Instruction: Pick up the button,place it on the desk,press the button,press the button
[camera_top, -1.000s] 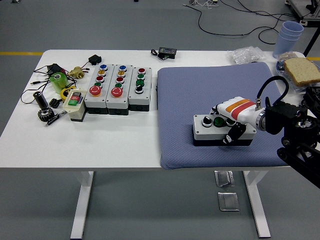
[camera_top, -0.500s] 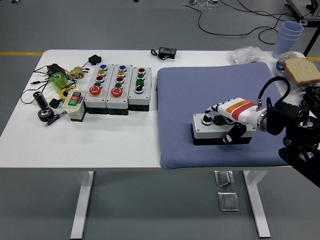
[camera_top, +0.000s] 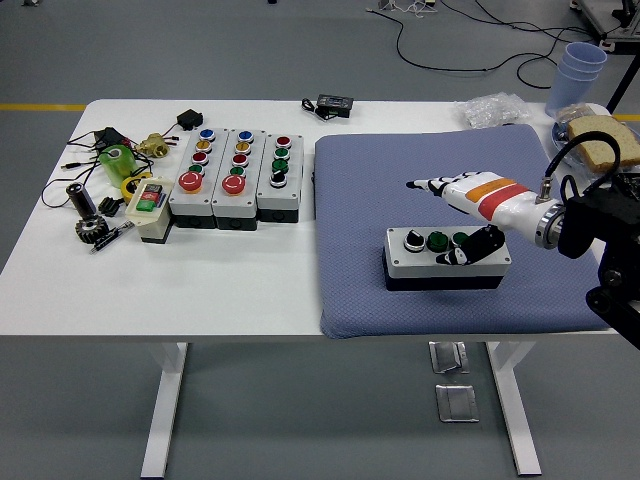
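A white button box with a black base (camera_top: 430, 262) lies on the blue-grey mat (camera_top: 440, 170), carrying a black knob, a green button (camera_top: 437, 240) and another button partly hidden by the thumb. My right hand (camera_top: 452, 215) hovers just above the box's right half. Its white fingers (camera_top: 428, 186) stretch out flat to the left, and the black thumb (camera_top: 474, 246) hangs over the box's right end. It holds nothing. The left arm is out of the picture.
Three more button boxes (camera_top: 240, 172) stand in a row left of the mat, with a small cream switch box (camera_top: 148, 205), a gear, a cylinder and cables at the far left. Blue cups (camera_top: 578, 72), bread on a plate (camera_top: 600, 140) and a plastic bag (camera_top: 495, 108) sit at the back right.
My right hand has let go of the button box and risen off it toward the upper right, its fingers straightening. The box stays where it was on the mat.
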